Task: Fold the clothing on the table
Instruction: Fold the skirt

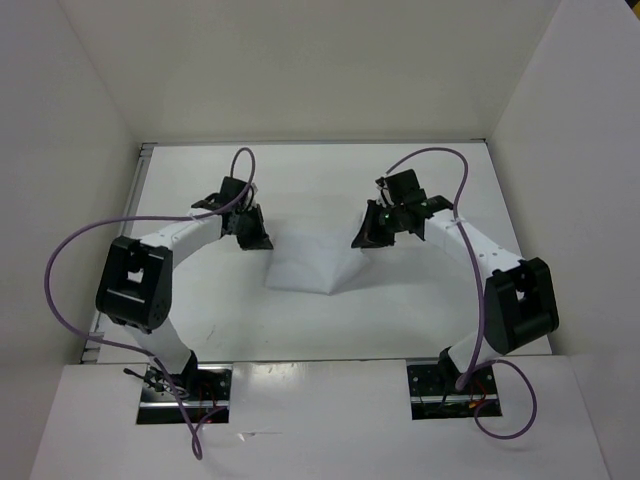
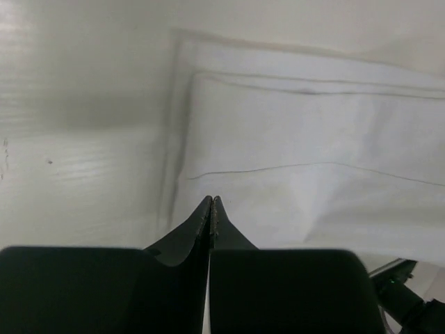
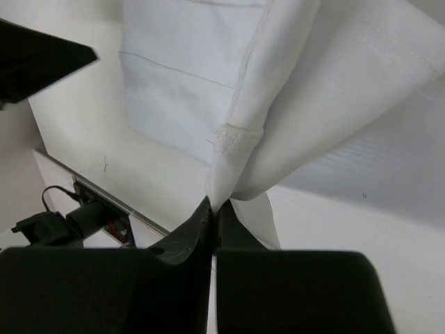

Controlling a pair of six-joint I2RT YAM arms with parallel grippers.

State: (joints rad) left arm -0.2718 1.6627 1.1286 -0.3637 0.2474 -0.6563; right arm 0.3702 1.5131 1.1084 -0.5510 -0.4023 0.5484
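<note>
Reaches forward with left arm [image 1: 175,235] and right arm [image 1: 470,245], elbows bowed outward, wrists turned inward. Holds left gripper [image 2: 212,202] closed tight, tips meeting. Pinches a fold of the clothing [image 3: 278,90] in right gripper [image 3: 213,206], fully closed.

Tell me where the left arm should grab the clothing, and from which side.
Take the clothing at its stitched border just ahead of the left gripper, coming in low from the table side. That border lies flat in layered bands, so one jaw could likely slide under. The right gripper pinches a bunched fold.
</note>
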